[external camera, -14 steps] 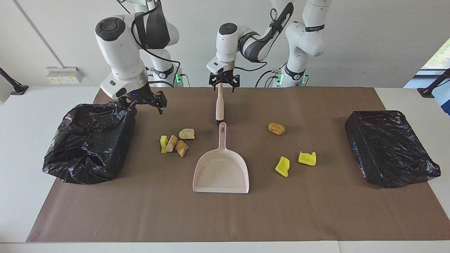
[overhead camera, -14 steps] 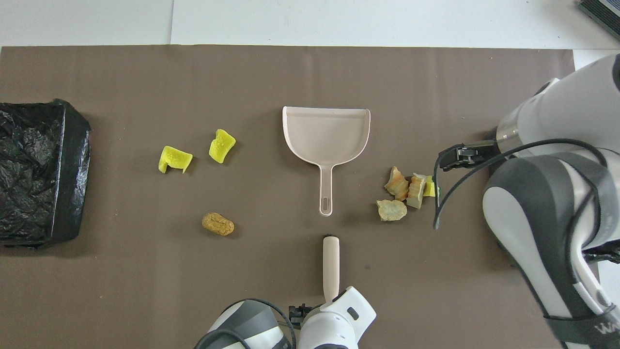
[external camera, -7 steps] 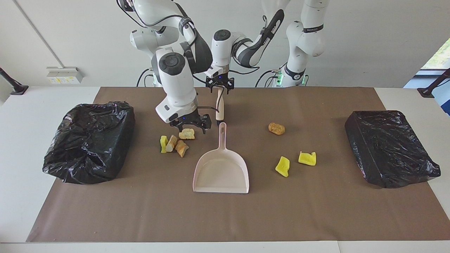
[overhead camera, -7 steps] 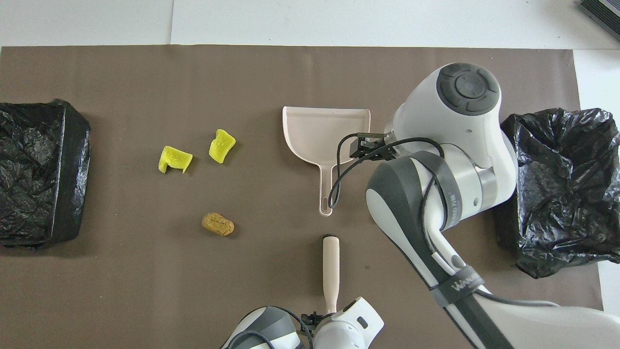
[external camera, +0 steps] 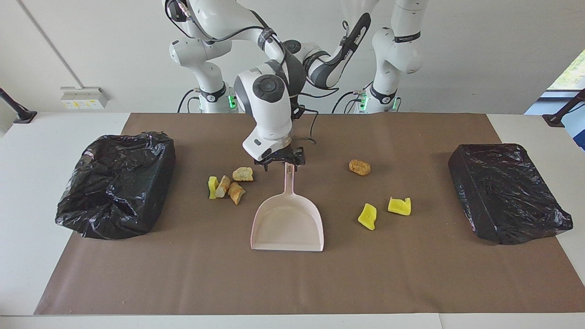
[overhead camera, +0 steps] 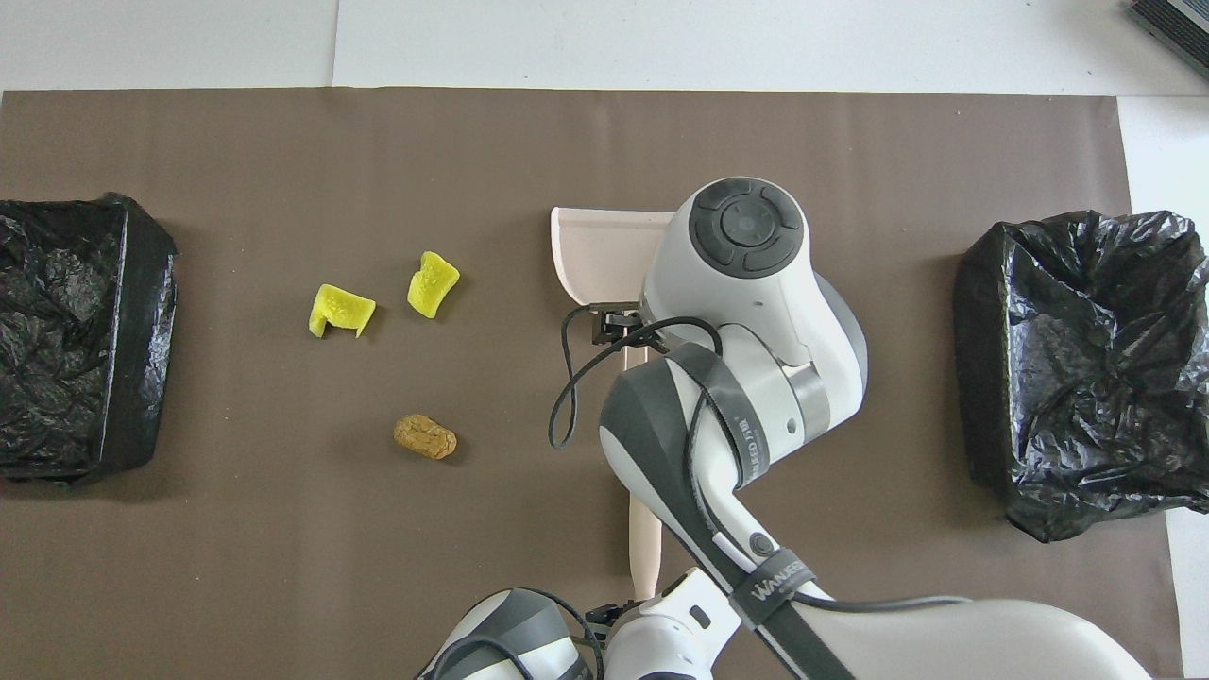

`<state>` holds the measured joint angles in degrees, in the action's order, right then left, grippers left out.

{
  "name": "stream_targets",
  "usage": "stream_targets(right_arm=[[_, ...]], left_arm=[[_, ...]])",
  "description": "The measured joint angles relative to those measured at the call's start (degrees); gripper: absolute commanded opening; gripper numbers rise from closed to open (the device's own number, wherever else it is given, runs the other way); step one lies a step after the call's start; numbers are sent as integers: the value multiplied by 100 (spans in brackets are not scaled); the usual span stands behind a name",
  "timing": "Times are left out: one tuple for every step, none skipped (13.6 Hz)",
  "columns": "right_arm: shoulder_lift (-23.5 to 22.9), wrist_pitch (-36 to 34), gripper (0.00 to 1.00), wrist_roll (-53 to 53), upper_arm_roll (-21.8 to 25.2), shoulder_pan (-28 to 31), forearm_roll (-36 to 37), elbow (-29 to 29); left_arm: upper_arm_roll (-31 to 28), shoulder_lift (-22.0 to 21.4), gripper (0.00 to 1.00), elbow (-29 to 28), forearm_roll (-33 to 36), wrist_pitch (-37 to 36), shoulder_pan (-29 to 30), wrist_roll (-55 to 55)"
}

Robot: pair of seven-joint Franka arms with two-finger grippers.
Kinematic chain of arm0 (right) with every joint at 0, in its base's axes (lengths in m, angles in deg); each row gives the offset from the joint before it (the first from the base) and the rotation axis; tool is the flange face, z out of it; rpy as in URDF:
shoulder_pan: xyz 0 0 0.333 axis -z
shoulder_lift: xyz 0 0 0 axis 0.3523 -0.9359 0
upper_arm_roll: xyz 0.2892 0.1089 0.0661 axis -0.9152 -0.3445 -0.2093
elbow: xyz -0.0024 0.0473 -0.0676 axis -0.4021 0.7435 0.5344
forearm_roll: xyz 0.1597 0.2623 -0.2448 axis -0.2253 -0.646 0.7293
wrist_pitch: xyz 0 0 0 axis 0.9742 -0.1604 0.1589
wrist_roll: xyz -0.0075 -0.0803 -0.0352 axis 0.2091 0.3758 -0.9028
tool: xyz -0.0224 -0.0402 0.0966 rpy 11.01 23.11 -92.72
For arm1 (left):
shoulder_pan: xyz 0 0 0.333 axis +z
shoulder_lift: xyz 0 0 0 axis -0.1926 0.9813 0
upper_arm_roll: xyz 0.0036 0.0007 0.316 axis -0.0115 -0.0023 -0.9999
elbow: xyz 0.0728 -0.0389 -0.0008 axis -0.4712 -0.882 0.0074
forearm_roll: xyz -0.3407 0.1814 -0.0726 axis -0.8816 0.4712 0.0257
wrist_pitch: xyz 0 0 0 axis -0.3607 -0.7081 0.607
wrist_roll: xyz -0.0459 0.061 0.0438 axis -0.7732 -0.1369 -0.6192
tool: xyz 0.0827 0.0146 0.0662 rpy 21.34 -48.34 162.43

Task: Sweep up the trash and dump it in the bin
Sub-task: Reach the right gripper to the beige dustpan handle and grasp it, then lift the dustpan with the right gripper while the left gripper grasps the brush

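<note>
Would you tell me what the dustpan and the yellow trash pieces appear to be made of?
Dustpan: probably moulded plastic, pale pinkish-cream with a smooth, slightly glossy one-piece pan and handle. Yellow pieces: likely foam sponge, bright, matt, with rough torn-looking edges and a porous surface.

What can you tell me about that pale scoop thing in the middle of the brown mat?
The dustpan is pale pinkish-beige and looks like smooth plastic: a wide shallow tray with raised side walls and a slim handle pointing toward the robots. It lies flat on the brown mat, empty, midway between the two black-bagged bins. The right gripper is coming down above the handle's end, open, not yet clamped.
</note>
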<state>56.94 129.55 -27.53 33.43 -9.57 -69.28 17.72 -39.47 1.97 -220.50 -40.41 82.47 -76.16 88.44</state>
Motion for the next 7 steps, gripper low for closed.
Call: stream_targets(right_arm=[[-128,124,100,-6,0,-94,0,0],[-225,197,100,-6,0,-125,16,3],[-302,241,100,-6,4,-119,46,12],[-356,290,100,-3,20,-92,71,28],[-389,306,100,15,37,-58,79,44],[-404,309,100,39,38,-30,81,80],[-408,310,100,96,37,-27,83,138]], left_arm=[[-8,-21,0,0,0,-46,0,0],[-17,-38,0,0,0,-74,1,0],[-33,-60,0,1,0,-125,16,0],[-67,-108,0,7,1,-208,62,-3],[-85,-192,0,20,11,-381,143,-43],[-98,-325,0,35,36,-701,233,-126],[-102,-478,0,40,71,-1067,312,-197]])
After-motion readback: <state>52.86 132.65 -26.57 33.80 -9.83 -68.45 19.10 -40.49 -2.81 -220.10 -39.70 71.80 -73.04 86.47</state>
